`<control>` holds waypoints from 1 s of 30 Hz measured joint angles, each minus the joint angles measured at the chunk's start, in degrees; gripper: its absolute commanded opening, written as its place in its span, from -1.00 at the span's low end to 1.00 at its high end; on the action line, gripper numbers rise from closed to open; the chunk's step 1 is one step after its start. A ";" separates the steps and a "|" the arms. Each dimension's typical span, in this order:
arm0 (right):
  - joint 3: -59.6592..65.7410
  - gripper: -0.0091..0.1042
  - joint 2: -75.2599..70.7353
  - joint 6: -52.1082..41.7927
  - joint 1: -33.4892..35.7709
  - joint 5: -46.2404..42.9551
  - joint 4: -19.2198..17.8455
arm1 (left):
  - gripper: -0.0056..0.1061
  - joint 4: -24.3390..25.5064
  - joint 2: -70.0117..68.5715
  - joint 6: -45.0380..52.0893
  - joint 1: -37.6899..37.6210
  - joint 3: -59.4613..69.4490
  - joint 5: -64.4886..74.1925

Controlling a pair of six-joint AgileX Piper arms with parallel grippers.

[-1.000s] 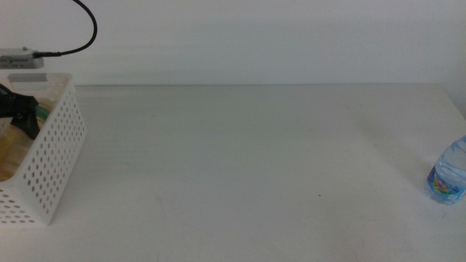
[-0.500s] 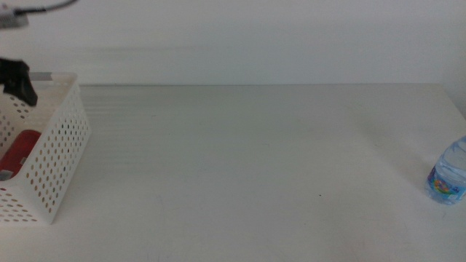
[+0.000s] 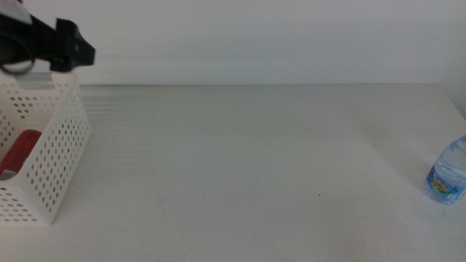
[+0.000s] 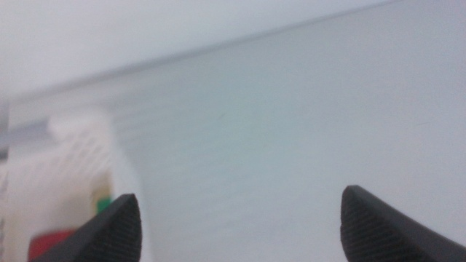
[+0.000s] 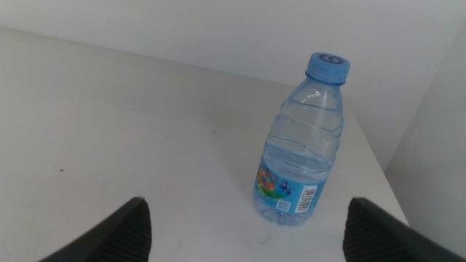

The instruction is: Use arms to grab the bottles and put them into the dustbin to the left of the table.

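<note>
Water bottle (image 3: pixel 448 175): upright at the tabletop's (image 3: pixel 247 160) right edge, blue cap on.
Right gripper (image 5: pixel 244 233): jaws spread wide, empty, facing that bottle.
Dustbin (image 3: pixel 54 156): at the left edge, red can (image 3: pixel 20 151) inside.
Left gripper (image 4: pixel 237 225): parted, empty, above the dustbin's far rim.

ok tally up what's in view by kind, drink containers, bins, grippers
Drink containers: 3 (water bottle standing on the table; red can and a yellow bottle with a green band in the bin)
Bins: 1 (white perforated dustbin)
Grippers: 2 (left gripper above the bin, right gripper facing the water bottle, both open)
Total: 6
</note>
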 measured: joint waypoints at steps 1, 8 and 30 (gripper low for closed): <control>0.00 0.51 0.00 0.00 0.00 0.00 0.00 | 0.72 -0.07 -1.99 0.35 -1.24 2.16 -1.98; 0.00 0.51 0.00 0.00 0.00 0.00 0.00 | 0.72 -2.28 -16.48 -0.18 -9.06 15.53 -8.19; 0.00 0.51 0.00 0.00 0.00 0.00 0.00 | 0.72 16.76 -41.01 -27.04 -27.36 43.90 -20.44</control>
